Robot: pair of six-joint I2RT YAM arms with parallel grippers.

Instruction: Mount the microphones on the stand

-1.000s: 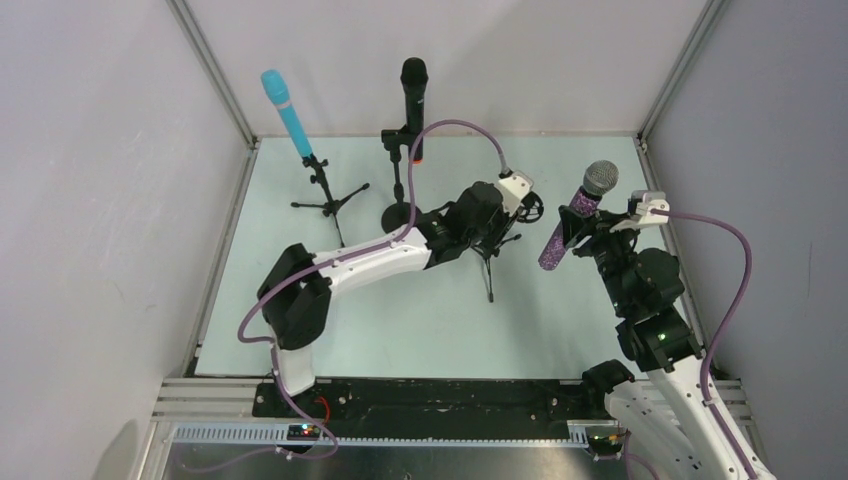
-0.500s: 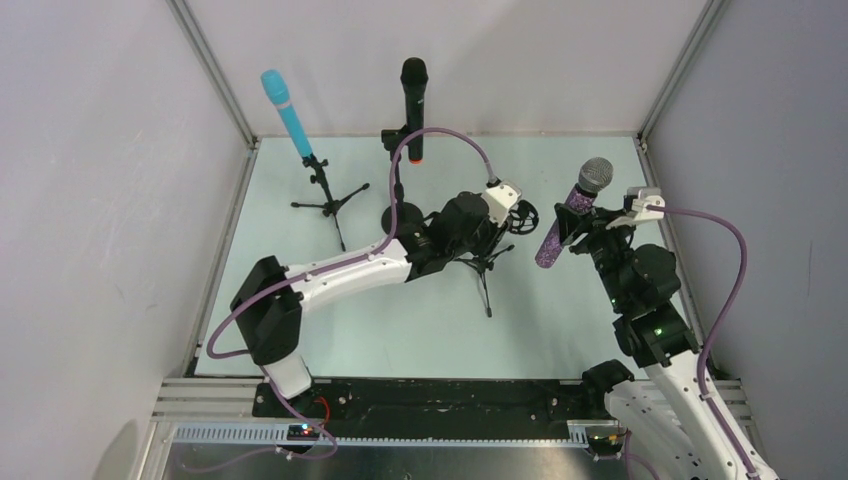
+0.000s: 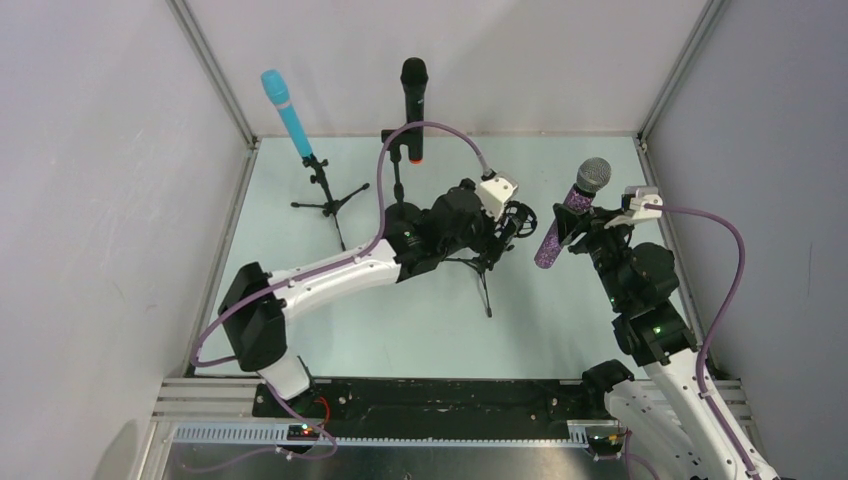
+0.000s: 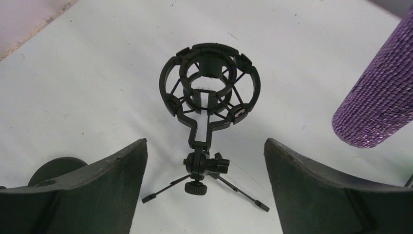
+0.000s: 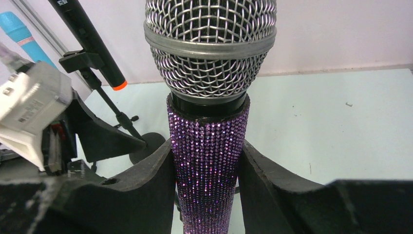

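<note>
Purple microphone (image 5: 208, 117), lower end out of view, clamped in right gripper (image 5: 207, 156)

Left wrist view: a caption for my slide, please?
Open left pincer faces the empty shock mount; purple microphone at right.

White shells, black joints, purple wiring
Both the left arm (image 3: 330, 272) and right arm (image 3: 645, 285) are trailed by looping purple cables (image 3: 430, 124); chunky black fingers (image 4: 97, 190) are fitted on the left gripper (image 4: 205, 144).
</note>
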